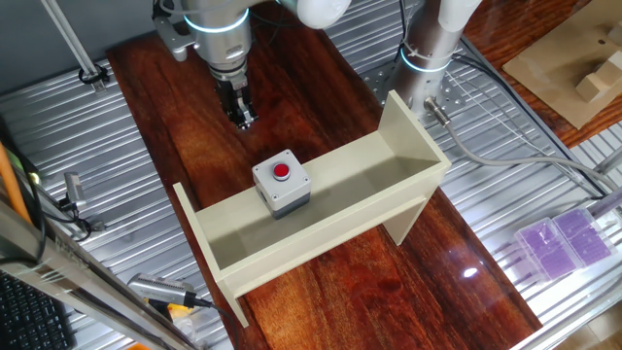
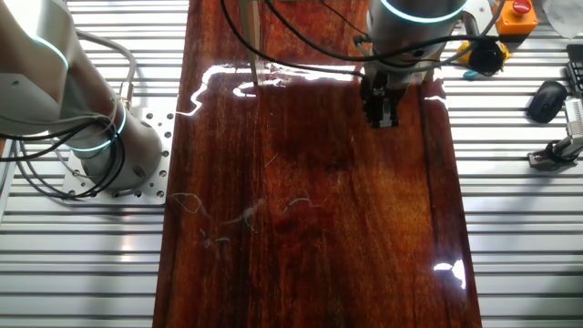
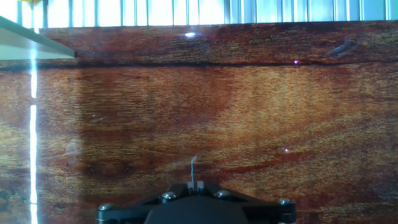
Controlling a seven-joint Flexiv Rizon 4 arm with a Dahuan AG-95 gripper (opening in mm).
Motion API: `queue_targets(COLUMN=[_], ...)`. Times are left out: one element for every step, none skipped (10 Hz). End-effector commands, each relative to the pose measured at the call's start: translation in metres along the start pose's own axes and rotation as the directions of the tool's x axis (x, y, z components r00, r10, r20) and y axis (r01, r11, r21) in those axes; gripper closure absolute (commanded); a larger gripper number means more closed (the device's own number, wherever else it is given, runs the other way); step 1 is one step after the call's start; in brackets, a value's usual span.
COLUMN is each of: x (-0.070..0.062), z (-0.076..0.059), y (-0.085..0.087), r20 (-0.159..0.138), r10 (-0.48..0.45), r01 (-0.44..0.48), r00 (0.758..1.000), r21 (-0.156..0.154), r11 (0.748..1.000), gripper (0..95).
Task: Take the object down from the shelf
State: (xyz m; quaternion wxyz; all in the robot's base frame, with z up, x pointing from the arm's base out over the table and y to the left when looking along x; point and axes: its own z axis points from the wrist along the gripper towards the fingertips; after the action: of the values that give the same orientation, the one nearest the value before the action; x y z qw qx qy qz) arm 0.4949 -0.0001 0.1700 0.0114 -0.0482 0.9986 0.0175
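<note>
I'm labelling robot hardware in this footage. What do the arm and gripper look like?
The arm is silver-grey and cylindrical, with a glowing cyan ring around its wrist and white shell above. The gripper is small and black, with two narrow fingers close together. Dark cables loop beside the wrist. In the hand view its black body shows screw heads.

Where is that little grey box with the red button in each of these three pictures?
One fixed view: the grey box sits on the cream shelf, near the picture's middle.
The other fixed view: not in it; only the claw over the dark wooden board.
Hand view: box not in it; a pale edge at top left may be the shelf.
Shared landmark: the dark wooden board.
</note>
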Motion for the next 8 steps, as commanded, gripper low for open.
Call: queue_targets(x=[-0.002,-0.002,-0.002,-0.002,-0.002,-0.002,-0.004,-0.005], z=[0.001,0.001,0.001,0.001,0.001,-0.002,-0.021,-0.04], y=[0.0,0.0,0.0,0.0,0.0,0.0,-0.002,-0.002], r20=[-0.002,-0.002,-0.003,-0.004,-0.005,-0.01,-0.015,-0.02], r10=[-0.001,-0.003,0.003,-0.007,-0.013,-0.02,-0.035,-0.038], r01=[0.001,0.003,-0.003,0.007,0.013,0.02,0.035,0.038], r00=[1.0,1.0,1.0,1.0,1.0,1.0,0.999,0.999], r21=[-0.001,0.0,0.002,0.005,0.002,0.002,0.001,0.001], r11=[1.0,1.0,1.0,1.0,1.0,1.0,0.999,0.999], gripper=[95.0,95.0,95.0,95.0,95.0,95.0,95.0,95.0])
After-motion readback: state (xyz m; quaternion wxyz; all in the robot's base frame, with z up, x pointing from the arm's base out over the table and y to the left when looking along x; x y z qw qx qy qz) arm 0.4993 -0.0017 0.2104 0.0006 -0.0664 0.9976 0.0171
